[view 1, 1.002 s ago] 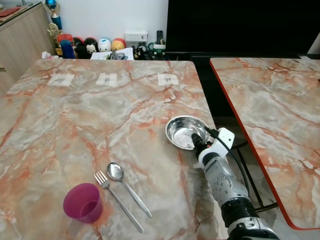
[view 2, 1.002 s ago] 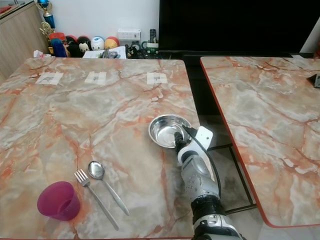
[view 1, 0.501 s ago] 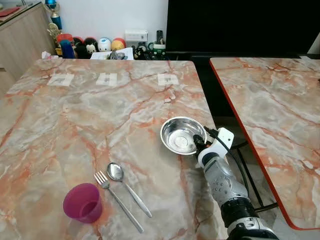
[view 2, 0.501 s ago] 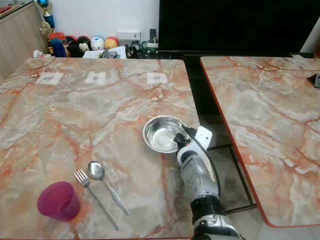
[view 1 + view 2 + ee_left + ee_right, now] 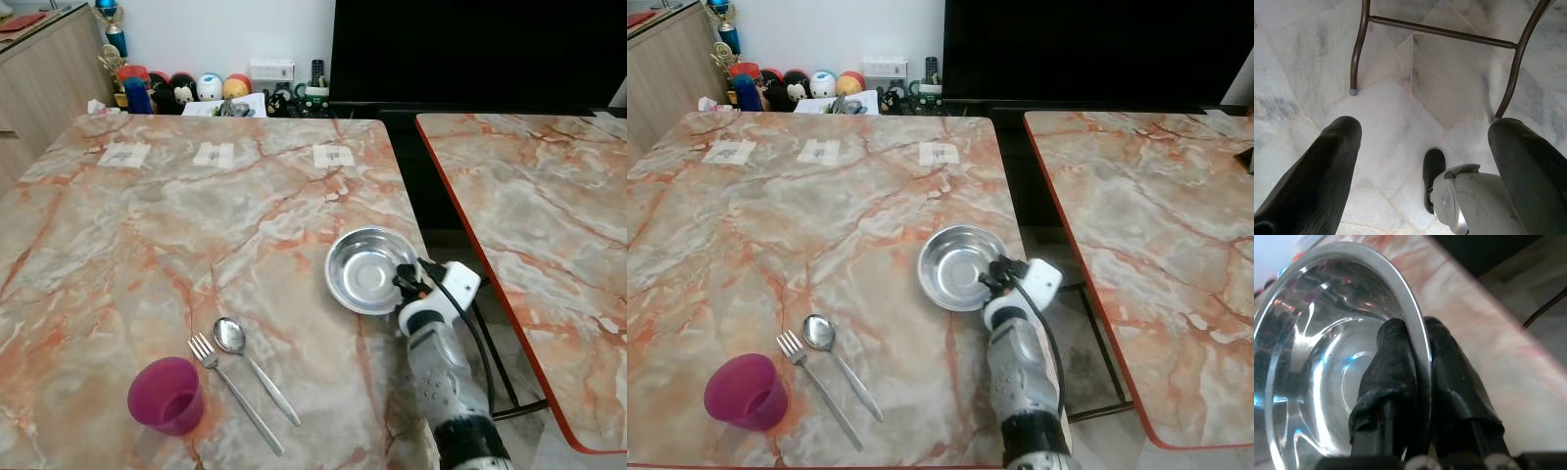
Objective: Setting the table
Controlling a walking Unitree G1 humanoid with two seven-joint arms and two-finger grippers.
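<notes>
- The right end effector (image 5: 1418, 362) is pinching the rim of the steel bowl (image 5: 367, 271), one finger inside and one outside, right of centre in the head view, near the worktop's (image 5: 147, 215) right edge.
- The left end effector (image 5: 1425, 161) is hanging wide open over the floor.
- The purple cup (image 5: 165, 396), fork (image 5: 233, 392) and spoon (image 5: 253, 367) are already lying at lower left; the bowl is probably still needing placement beside them.
- Since the earlier frame, the bowl has shifted slightly right and down.
</notes>
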